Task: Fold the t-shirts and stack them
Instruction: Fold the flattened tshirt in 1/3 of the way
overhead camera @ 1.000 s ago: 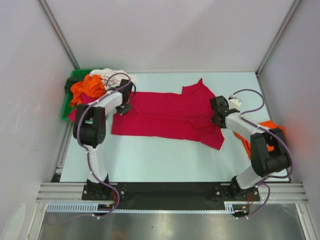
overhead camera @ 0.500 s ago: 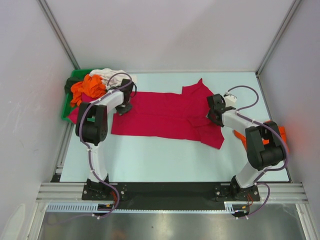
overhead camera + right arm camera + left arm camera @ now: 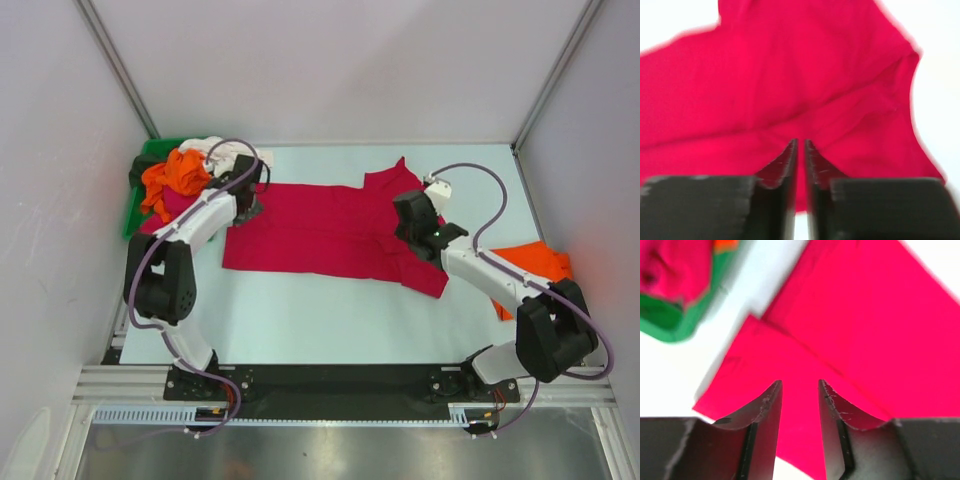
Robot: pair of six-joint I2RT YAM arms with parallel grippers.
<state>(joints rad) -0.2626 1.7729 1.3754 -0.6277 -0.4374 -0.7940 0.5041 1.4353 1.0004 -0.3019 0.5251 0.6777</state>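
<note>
Crimson t-shirt (image 3: 320, 232): lying flat mid-surface, apparently awaiting folding; left claw (image 3: 800, 383) hovering half-open over its hem near the left edge; right claw (image 3: 801, 141) narrowing to a slit, gripping nothing

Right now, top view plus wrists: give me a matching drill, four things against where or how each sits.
Things:
1. red t-shirt
2. green bin
3. orange t-shirt
4. left gripper

Places or states:
a. far-left corner
b. spread flat in the middle
c. at the right edge
d. open, over the red cloth's end nearest the bin

Pairs: 1-b, 2-a, 3-c, 4-d
</note>
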